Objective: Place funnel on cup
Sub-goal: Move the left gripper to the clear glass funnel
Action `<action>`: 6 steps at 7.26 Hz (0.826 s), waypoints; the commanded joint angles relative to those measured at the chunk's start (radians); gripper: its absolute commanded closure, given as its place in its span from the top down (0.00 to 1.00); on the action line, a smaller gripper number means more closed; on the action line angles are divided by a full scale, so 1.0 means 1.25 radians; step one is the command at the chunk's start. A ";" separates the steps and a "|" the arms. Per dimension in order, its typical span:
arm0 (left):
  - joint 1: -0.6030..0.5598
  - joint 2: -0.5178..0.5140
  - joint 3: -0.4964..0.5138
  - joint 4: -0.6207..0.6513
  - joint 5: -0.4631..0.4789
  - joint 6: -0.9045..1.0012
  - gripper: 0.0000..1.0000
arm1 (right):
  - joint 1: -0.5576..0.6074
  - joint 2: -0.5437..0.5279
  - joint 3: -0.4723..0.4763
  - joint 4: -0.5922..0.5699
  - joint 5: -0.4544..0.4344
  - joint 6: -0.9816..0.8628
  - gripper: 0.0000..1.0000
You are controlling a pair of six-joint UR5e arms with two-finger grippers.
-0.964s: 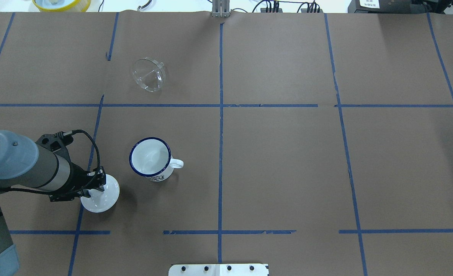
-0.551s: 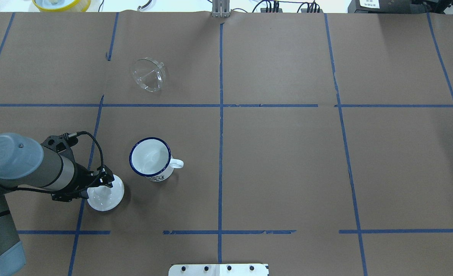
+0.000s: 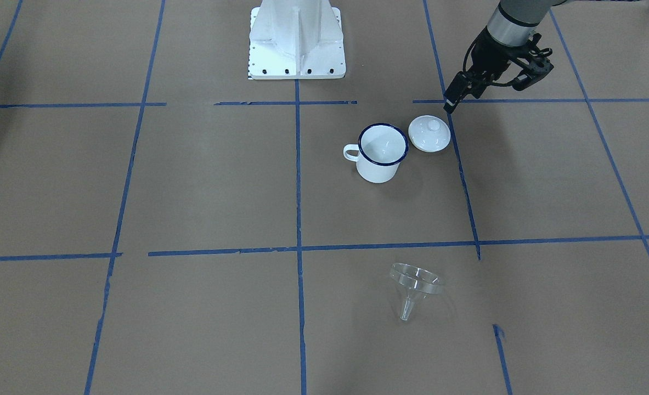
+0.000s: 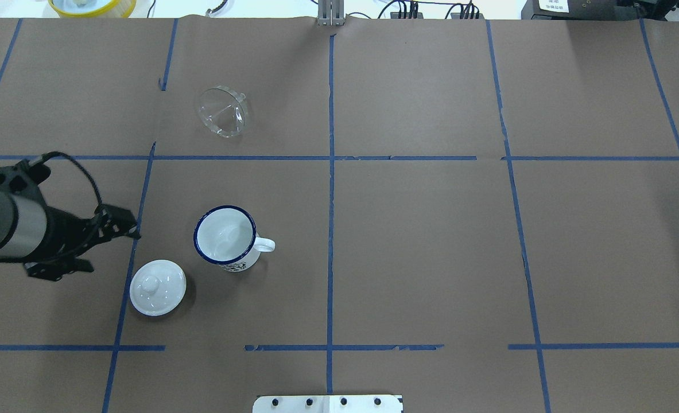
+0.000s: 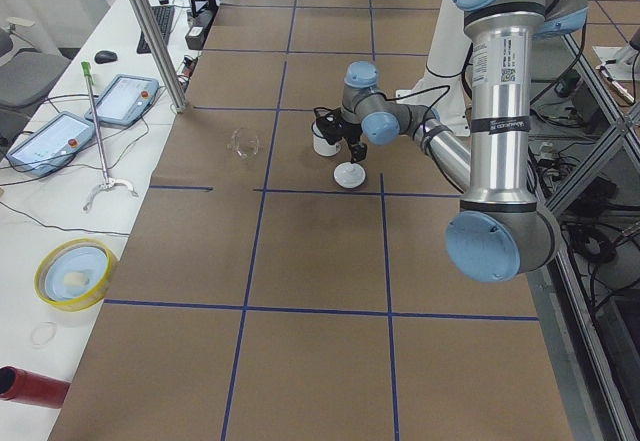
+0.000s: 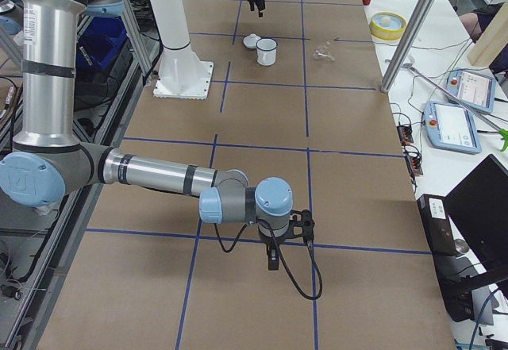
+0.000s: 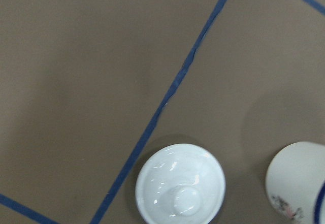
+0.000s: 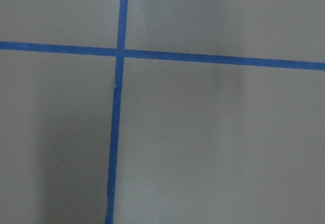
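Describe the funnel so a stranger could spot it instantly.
On the brown-papered table, look on the robot's left side, beyond the cup and the white lid. The funnel lies there alone on its side, the only clear, see-through thing.

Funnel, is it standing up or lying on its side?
Lying on its side. The clear funnel has its round rim tilted up on edge and its spout pointing sideways, not down.
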 commanded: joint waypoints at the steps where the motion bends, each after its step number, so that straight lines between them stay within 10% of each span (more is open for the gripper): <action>1: -0.051 -0.276 0.251 -0.040 0.066 -0.184 1.00 | 0.000 0.000 0.001 0.000 0.000 0.000 1.00; 4: -0.047 -0.287 0.477 -0.473 0.272 -0.418 1.00 | 0.000 0.000 0.001 0.000 0.000 0.000 1.00; 6: -0.041 -0.293 0.549 -0.552 0.291 -0.434 1.00 | 0.000 0.000 0.001 0.000 0.000 0.000 1.00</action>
